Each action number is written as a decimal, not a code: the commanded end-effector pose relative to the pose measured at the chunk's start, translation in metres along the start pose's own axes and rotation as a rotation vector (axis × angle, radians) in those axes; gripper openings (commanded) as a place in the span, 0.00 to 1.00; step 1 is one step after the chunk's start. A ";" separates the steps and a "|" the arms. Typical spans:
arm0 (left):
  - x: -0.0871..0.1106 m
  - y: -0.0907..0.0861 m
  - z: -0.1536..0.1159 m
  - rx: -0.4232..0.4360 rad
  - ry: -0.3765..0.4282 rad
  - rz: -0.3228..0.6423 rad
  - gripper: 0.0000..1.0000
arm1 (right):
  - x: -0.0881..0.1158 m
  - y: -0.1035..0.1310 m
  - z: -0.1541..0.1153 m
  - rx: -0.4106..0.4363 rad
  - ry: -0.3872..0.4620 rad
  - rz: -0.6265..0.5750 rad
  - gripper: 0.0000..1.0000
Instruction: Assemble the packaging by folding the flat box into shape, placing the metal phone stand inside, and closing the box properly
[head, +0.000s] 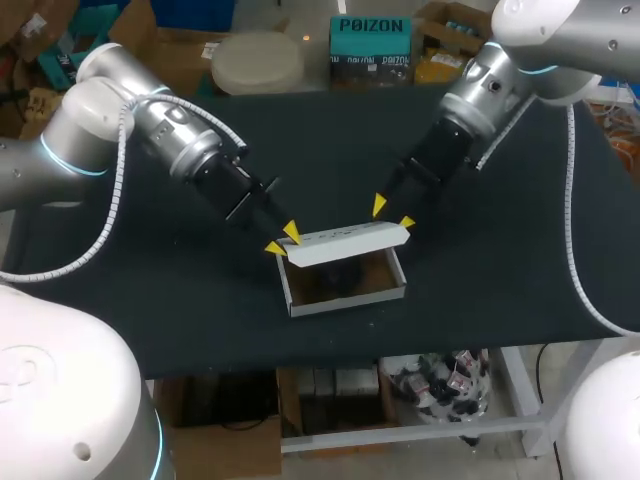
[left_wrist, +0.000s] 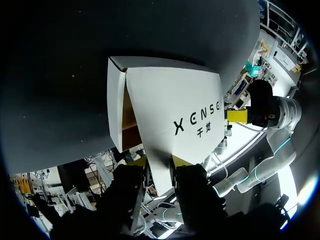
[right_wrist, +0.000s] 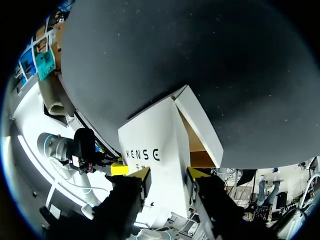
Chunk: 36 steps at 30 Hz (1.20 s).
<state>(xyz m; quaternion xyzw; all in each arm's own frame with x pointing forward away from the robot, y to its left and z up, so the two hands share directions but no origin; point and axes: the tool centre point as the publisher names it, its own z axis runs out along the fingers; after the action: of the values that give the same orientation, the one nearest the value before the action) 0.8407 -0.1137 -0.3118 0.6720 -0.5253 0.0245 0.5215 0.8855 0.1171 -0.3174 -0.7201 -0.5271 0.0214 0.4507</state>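
A white box (head: 345, 298) with a brown inside stands on the black table, and a dark object (head: 340, 275) lies in it. Its lid (head: 345, 243) stands half raised over the back wall. My left gripper (head: 283, 240) is shut on the lid's left end, the right gripper (head: 393, 213) on its right end. In the left wrist view the printed lid (left_wrist: 180, 105) narrows down between my left gripper (left_wrist: 159, 162), with a yellow tip of the other arm (left_wrist: 235, 115) at its far end. In the right wrist view the lid (right_wrist: 155, 140) fills my right gripper (right_wrist: 167, 175).
The box stands in the front half of the black table (head: 500, 280). Both arms slant in from the far corners and meet over the box.
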 end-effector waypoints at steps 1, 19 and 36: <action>0.007 -0.005 0.003 -0.012 -0.006 -0.001 0.25 | 0.008 -0.001 0.005 0.001 -0.003 0.001 0.46; 0.009 -0.009 0.000 -0.012 -0.007 0.001 0.24 | 0.008 -0.004 0.007 -0.015 -0.009 0.010 0.45; 0.007 -0.009 0.000 -0.006 -0.005 0.001 0.25 | 0.005 -0.005 0.010 -0.024 -0.005 0.020 0.46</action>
<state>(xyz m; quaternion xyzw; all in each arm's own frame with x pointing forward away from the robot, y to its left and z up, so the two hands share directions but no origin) 0.8477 -0.1114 -0.3130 0.6711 -0.5262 0.0238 0.5217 0.8815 0.1184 -0.3183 -0.7299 -0.5215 0.0212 0.4415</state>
